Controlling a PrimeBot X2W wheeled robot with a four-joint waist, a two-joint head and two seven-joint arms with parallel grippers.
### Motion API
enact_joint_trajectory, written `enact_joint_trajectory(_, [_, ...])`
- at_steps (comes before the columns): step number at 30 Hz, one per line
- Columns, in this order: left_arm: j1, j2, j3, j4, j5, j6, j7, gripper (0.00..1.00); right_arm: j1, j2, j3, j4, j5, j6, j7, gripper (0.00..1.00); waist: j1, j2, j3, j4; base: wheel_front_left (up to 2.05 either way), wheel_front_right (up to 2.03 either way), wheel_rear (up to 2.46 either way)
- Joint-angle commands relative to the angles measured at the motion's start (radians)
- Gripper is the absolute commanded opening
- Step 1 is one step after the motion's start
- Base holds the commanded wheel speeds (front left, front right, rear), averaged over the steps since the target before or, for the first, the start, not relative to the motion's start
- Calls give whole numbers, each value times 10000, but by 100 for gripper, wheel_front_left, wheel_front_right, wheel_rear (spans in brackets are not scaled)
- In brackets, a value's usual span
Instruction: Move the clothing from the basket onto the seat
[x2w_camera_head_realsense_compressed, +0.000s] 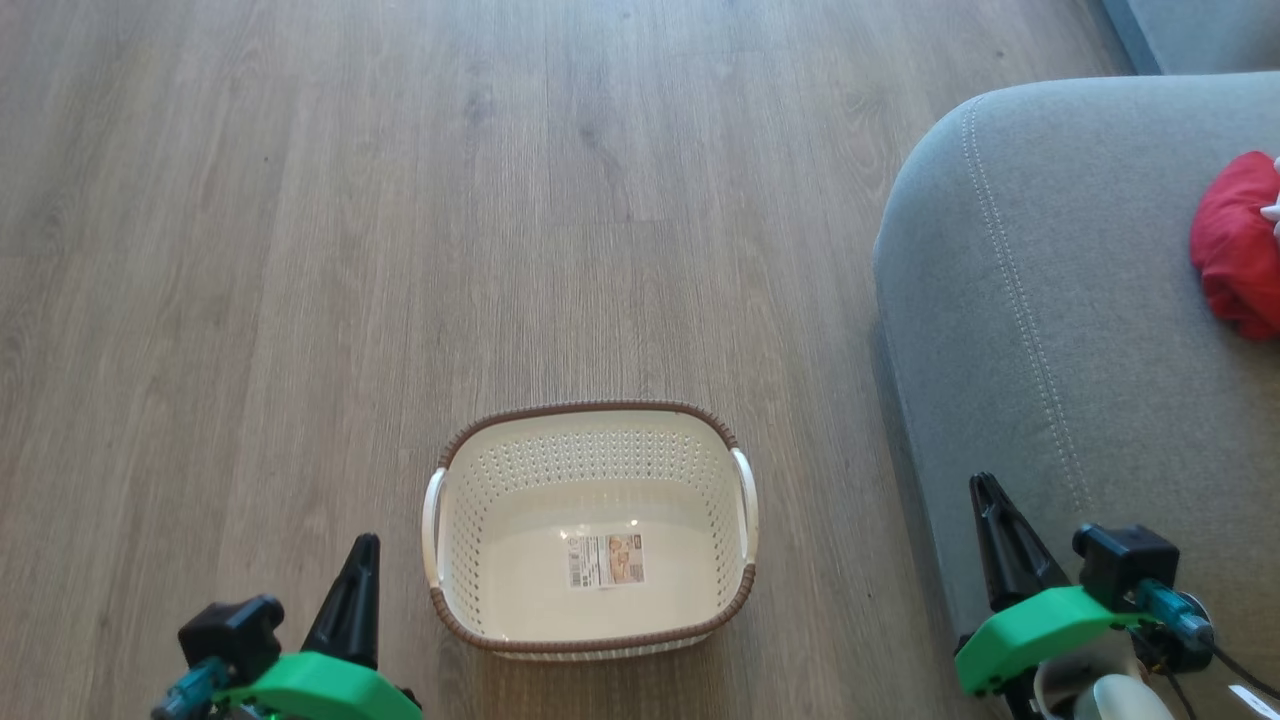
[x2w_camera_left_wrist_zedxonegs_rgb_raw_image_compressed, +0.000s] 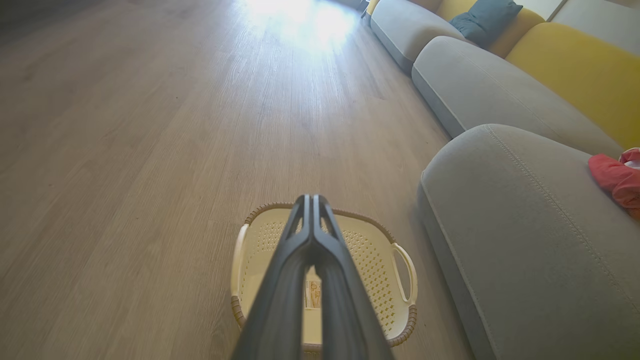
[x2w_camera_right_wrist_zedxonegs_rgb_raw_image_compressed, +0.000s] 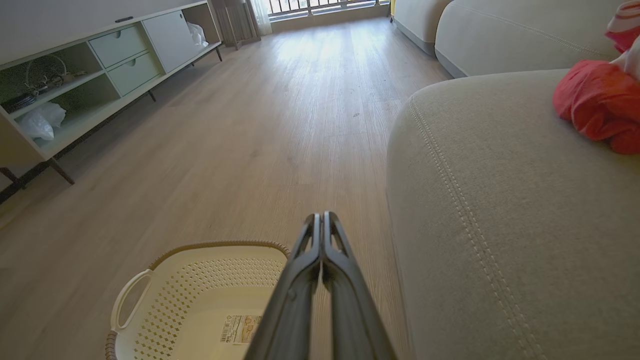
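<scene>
The cream-white basket (x2w_camera_head_realsense_compressed: 594, 530) with a brown rim stands on the wooden floor, holding nothing but the label on its base; it also lies below the fingers in the left wrist view (x2w_camera_left_wrist_zedxonegs_rgb_raw_image_compressed: 372, 270) and the right wrist view (x2w_camera_right_wrist_zedxonegs_rgb_raw_image_compressed: 200, 300). Red clothing (x2w_camera_head_realsense_compressed: 1240, 245) lies bunched on the grey seat (x2w_camera_head_realsense_compressed: 1060, 330) at the right edge, with a bit of white fabric beside it (x2w_camera_right_wrist_zedxonegs_rgb_raw_image_compressed: 595, 102). My left gripper (x2w_camera_head_realsense_compressed: 362, 548) is shut at the lower left, left of the basket. My right gripper (x2w_camera_head_realsense_compressed: 984, 488) is shut at the lower right, over the seat's front edge.
More grey and yellow sofa cushions (x2w_camera_left_wrist_zedxonegs_rgb_raw_image_compressed: 500, 85) with a blue pillow (x2w_camera_left_wrist_zedxonegs_rgb_raw_image_compressed: 485, 17) run along the right. A low white shelf unit (x2w_camera_right_wrist_zedxonegs_rgb_raw_image_compressed: 90, 75) stands against the far left wall. Wooden floor (x2w_camera_head_realsense_compressed: 400, 200) stretches beyond the basket.
</scene>
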Motion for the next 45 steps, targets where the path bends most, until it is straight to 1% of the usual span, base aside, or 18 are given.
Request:
enact_joint_trajectory(1, [-381, 23, 110, -323, -258, -39, 52, 0, -345, -32, -42, -356, 311, 0, 63, 0, 0, 0, -6, 2, 0, 0, 0])
enact_joint_trajectory(38, [-838, 36, 583, -302, -4183, -174, 1143, 0, -546, -89, -323, -557, 4908, -1, 1078, 0, 0, 0, -177, 59, 0, 0, 0])
enact_joint_trajectory(39, [-863, 37, 609, -301, -4396, -181, 1203, 0, -557, -90, -340, -568, 5155, -1, 1135, 0, 0, 0, -187, 62, 0, 0, 0])
enact_joint_trajectory(45, [-926, 39, 673, -298, -4927, -200, 1350, 0, -584, -93, -386, -595, 5770, -2, 1278, 0, 0, 0, -210, 70, 0, 0, 0])
